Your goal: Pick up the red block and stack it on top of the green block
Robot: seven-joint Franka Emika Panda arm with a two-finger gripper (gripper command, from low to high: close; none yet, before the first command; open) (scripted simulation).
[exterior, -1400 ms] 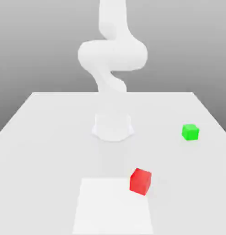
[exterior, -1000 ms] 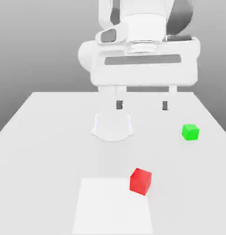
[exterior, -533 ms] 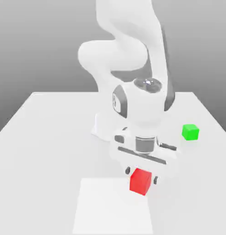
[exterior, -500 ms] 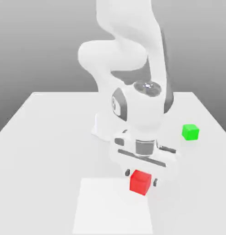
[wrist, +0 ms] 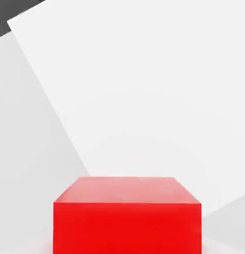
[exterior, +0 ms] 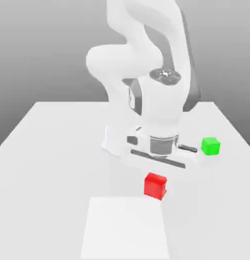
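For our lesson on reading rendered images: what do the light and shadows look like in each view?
Exterior view: even, soft light; the small matte red cube and small green cube cast only faint shadows on the white table. Hand view: the red cube's top face is paler than its front; no glare.

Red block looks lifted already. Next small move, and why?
Probably carry it toward the exterior view's right and farther back, keeping height. The red block hangs under the gripper above the table, while the green block sits bare on the table off to that side.
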